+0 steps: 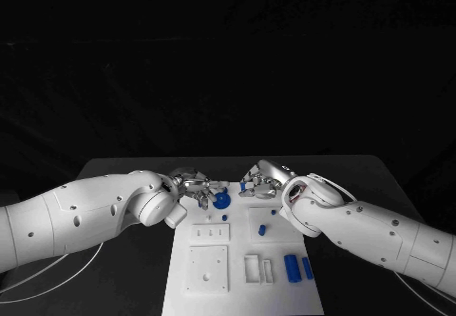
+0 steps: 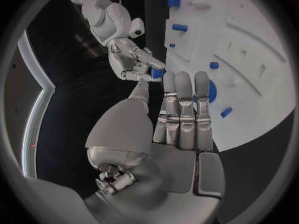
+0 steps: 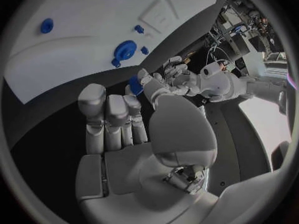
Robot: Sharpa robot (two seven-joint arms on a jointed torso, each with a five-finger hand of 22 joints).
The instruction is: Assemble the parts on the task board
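Observation:
The white task board (image 1: pixel 242 289) lies in the middle of the black table. At its far end stands a round blue part (image 1: pixel 221 200), also seen in the left wrist view (image 2: pixel 212 91) and the right wrist view (image 3: pixel 126 50). My left hand (image 1: pixel 195 187) hovers just left of it with fingers (image 2: pixel 185 102) nearly closed and nothing in them. My right hand (image 1: pixel 257 184) is over the board's far edge and pinches a small blue part (image 2: pixel 157 73) between thumb and a finger; the same small blue part (image 3: pixel 135 85) sits at the thumb tip (image 3: pixel 144 77).
Two blue cylinders (image 1: pixel 298 267) lie side by side near the board's right edge, and a short blue peg (image 1: pixel 262 230) stands mid-board. A small blue piece (image 2: pixel 226 112) lies near the round part. Raised white blocks (image 1: pixel 207 266) and a slotted block (image 1: pixel 257 268) occupy the near half.

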